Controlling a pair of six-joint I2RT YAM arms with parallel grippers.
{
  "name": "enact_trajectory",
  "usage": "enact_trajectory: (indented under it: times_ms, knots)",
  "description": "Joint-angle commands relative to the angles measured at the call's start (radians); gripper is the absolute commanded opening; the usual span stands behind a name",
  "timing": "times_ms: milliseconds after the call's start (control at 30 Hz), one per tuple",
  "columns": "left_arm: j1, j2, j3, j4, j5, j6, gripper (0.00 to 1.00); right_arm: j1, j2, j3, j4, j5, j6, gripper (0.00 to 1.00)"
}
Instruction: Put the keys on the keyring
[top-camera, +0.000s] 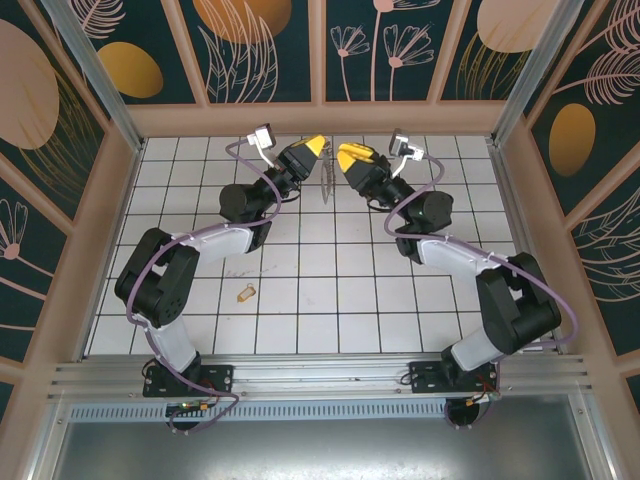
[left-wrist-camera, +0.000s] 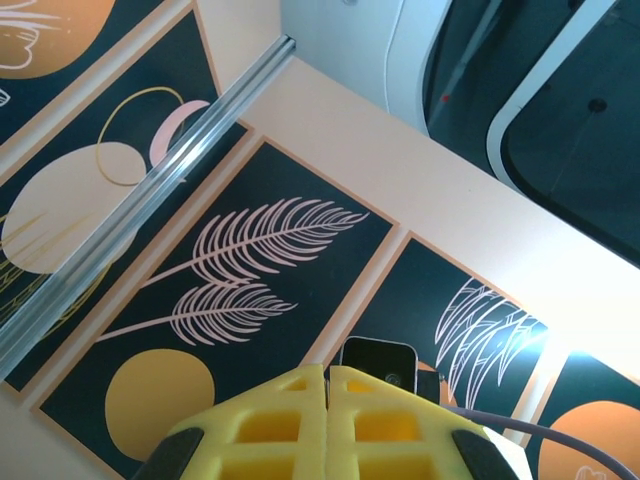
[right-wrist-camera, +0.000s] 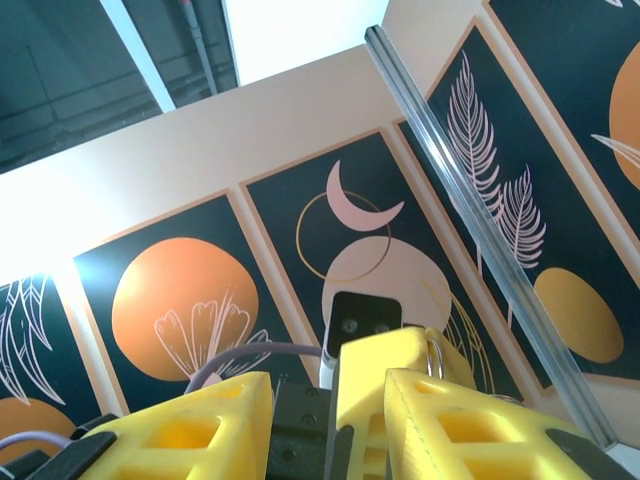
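Okay, left tool (top-camera: 318, 148) is clenching the keyring (top-camera: 328, 182) above the tabletop (top-camera: 320, 300) at the back, right tool (top-camera: 345, 156) is hovering just beside with jaws partly apart, key (top-camera: 245, 292) is lying well apart on the tiles.

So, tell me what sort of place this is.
Probably a purpose-built robot test cell, not a home: left arm and right arm bolted to an aluminium rail, a white tiled table, and printed wall panels boxing it in.
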Motion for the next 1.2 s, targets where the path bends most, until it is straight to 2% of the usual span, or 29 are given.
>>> enact_trajectory:
  times_ms: [0,267,467,733,1167]
  knots:
    - [-0.003,-0.016,-0.006,0.254,-0.028,-0.029,0.0,0.009,0.026,0.034,0.101,0.043,0.042,0.34]
    - [-0.003,-0.02,-0.005,0.254,-0.027,-0.032,0.0,0.015,0.094,0.071,0.147,0.044,0.101,0.34]
    - [-0.005,-0.017,-0.003,0.254,-0.022,-0.032,0.0,0.026,0.114,0.096,0.123,0.039,0.101,0.34]
    - [-0.008,-0.016,0.0,0.254,-0.018,-0.029,0.0,0.03,0.139,0.114,0.107,0.036,0.102,0.39]
    - [-0.011,-0.017,-0.002,0.254,-0.012,-0.024,0.0,0.025,0.163,0.104,0.11,0.047,0.107,0.38]
